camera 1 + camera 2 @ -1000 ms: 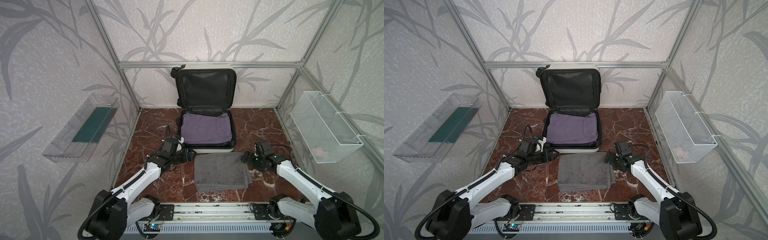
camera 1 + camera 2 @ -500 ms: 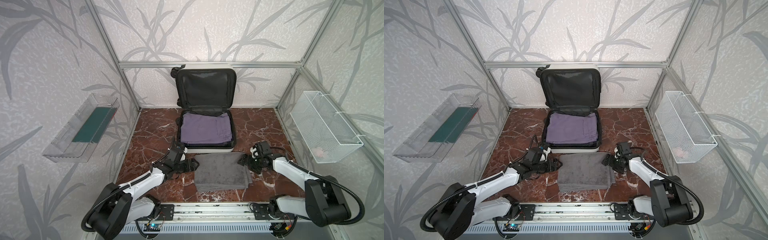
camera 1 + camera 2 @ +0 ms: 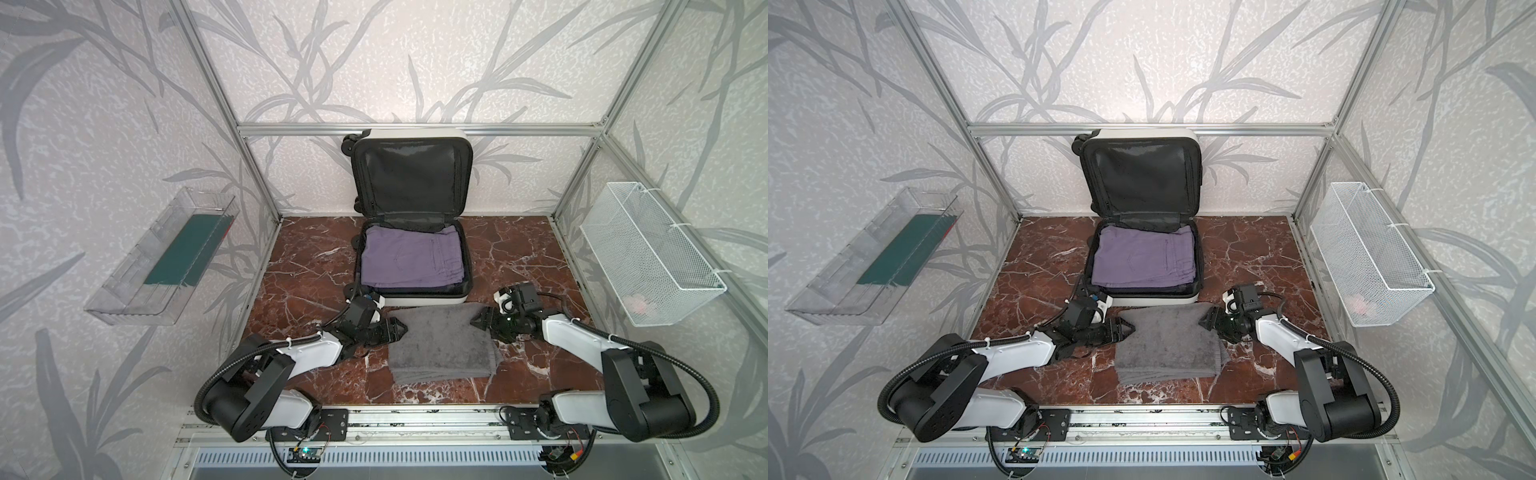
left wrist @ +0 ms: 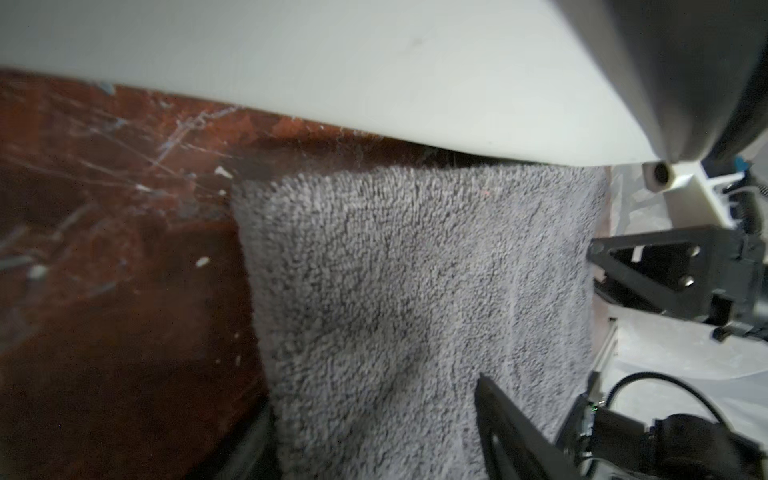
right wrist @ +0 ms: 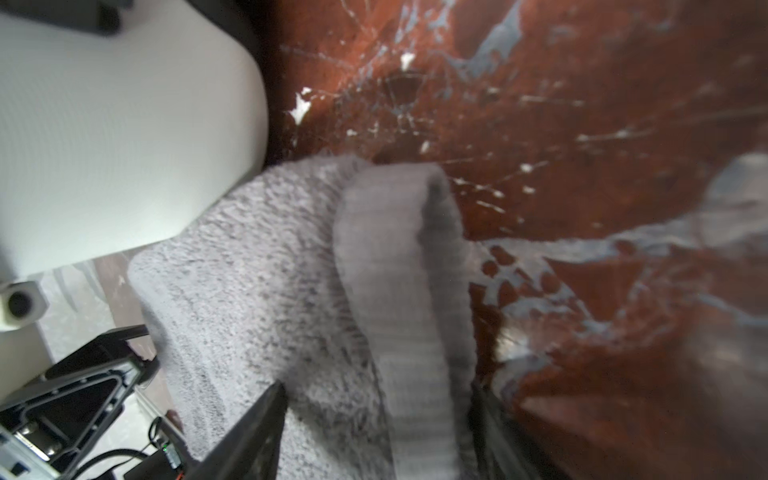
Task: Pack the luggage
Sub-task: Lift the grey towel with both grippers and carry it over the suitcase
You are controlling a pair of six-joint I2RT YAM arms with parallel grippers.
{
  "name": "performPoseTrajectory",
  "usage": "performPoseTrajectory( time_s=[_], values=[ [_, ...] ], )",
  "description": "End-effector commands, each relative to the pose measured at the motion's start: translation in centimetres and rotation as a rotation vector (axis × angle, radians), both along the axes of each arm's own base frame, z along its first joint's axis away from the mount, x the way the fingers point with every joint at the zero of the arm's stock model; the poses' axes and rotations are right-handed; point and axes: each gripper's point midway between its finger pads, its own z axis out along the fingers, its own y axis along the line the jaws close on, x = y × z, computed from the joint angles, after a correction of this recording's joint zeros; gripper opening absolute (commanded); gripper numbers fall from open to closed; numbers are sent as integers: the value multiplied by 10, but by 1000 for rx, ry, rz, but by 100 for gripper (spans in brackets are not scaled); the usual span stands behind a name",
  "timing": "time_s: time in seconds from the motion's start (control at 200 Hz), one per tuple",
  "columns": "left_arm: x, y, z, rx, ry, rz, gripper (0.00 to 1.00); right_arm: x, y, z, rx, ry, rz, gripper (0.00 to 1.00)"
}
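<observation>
The luggage (image 3: 415, 298) lies open at twelve o'clock on the counter (image 3: 316, 257), purple clothes (image 3: 411, 259) packed; the grey towel (image 3: 440, 345) at its six o'clock is left to load. The left claw (image 3: 401, 330) at the towel's ten o'clock and the right claw (image 3: 476, 322) at two straddle its edges — gripping or not, I cannot tell. A second ago both stood just off it.

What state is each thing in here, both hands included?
luggage: open, lid upright.
purple clothes: folded, in the luggage's lower half.
towel: folded, flat in front of the luggage.
left hand: astride the towel's left edge; grip unclear.
right hand: astride the towel's right edge; grip unclear.
basket: wall-hung, something pink inside.
tray: wall-hung, green item inside.
</observation>
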Motion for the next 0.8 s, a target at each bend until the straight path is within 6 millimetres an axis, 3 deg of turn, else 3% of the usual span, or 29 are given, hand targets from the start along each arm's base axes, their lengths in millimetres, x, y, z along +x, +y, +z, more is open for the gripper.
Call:
performPoseTrajectory(
  time_s=[0.0,0.16,0.235,0.455,0.8],
  values=[
    [-3,-6,-6,-33,17,1,53,-22,-2,-21,-2,99,1,51],
    [-1,-13,4,-82,-4,2,18,-22,8,-14,60,75,27,12],
    [1,-15,17,-106,-26,4,0,-21,13,-6,99,52,45,0],
    [1,-8,75,-104,-125,6,0,-22,17,31,160,-8,17,0],
    [4,3,165,-81,-306,-5,0,-14,23,125,268,-197,-12,0]
  ],
)
